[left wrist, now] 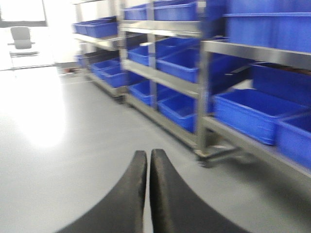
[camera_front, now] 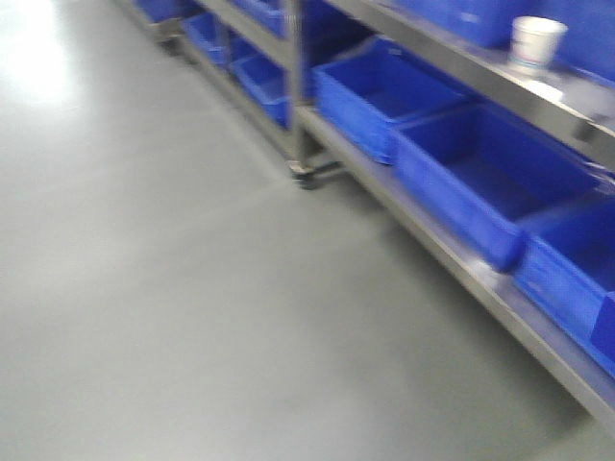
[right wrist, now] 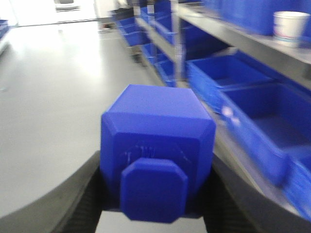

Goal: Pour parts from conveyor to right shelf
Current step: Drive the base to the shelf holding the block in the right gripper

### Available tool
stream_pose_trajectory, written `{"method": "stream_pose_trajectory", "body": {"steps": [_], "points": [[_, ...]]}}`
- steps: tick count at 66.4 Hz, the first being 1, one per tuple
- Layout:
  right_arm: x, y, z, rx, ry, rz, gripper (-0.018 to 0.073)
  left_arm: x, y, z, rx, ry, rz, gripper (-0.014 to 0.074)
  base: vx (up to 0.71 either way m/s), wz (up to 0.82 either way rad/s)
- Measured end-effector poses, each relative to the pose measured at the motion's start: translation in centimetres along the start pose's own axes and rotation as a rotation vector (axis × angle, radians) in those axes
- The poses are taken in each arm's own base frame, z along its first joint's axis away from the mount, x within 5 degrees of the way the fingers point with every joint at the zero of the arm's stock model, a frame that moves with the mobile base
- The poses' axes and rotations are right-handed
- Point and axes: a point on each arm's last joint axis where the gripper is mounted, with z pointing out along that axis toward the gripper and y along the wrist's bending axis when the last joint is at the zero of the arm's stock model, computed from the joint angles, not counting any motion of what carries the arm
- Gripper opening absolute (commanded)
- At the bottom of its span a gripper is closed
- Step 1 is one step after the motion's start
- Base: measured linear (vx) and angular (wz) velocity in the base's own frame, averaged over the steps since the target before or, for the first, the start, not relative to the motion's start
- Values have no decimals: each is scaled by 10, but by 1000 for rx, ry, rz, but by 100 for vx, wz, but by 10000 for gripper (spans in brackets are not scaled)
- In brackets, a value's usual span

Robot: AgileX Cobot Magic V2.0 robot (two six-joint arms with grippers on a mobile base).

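Blue and studded, the block [right wrist: 158, 145] sits clamped between the right fingers [right wrist: 80, 194], just short of the right shelf [right wrist: 243, 41]. The left fingers [left wrist: 129, 194] are pressed together on nothing, over grey floor [left wrist: 73, 160] beside that shelf. Blue bins [camera_front: 480, 182] rest on its rails beyond.

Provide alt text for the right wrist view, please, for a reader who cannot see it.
The right hand grips a blue block between its dark fingers, the block's stud facing the camera. To its right runs a steel shelf of blue bins, with a white cup on an upper level; grey floor stretches left.
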Motion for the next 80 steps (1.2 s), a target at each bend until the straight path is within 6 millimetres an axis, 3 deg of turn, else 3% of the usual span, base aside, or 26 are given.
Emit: {"method": "stream_pose_trajectory", "body": {"steps": [44,80], "points": [[0,0,0,0,0,0,-4,0,0,0,0,0,0,-6,16,72],[0,0,0,0,0,0,-4,0,0,0,0,0,0,-6,17,19]]}}
